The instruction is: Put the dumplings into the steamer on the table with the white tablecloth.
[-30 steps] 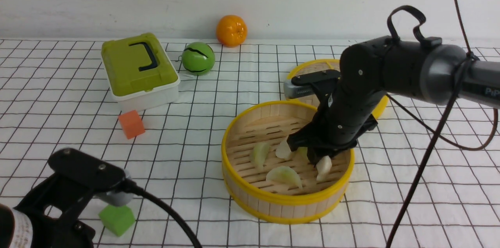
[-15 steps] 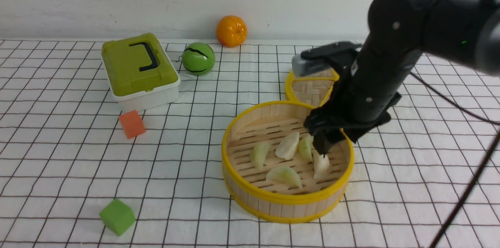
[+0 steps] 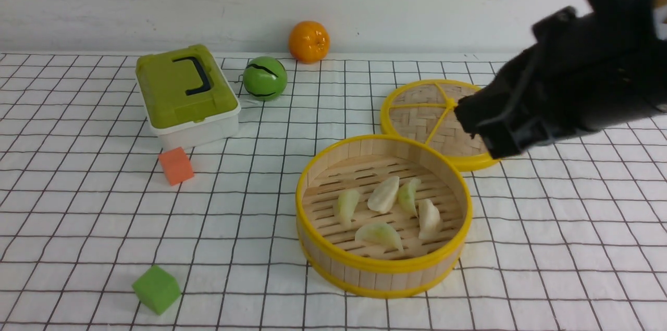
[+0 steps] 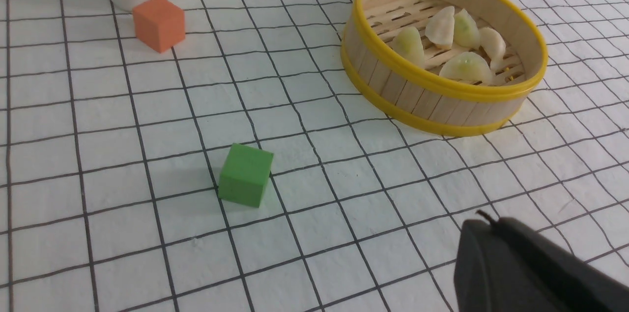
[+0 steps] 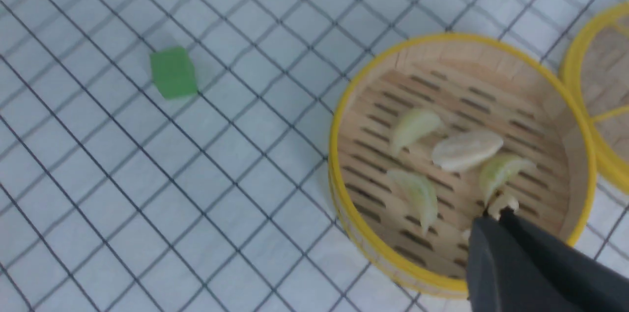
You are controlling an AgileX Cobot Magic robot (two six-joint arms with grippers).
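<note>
Right gripper is closed with nothing between its tips, raised above the steamer toward the right and blurred in the front view. Left gripper is closed too and holds nothing; only its dark tip shows in its own wrist view, over bare cloth and apart from the green cube.

All five dumplings lie on the slatted floor of the steamer: one pale green at the left, a cream one and a green one touching in the middle, a cream one at the right, and a green one nearest the front rim. The steamer stands upright on the white tablecloth that covers the worktop.

Just behind it, toward the right, lies the flat woven lid with yellow spokes, partly hidden by the right arm. An orange cube sits well to the left, near a green-lidded box. A green ball and an orange rest farther back.
</note>
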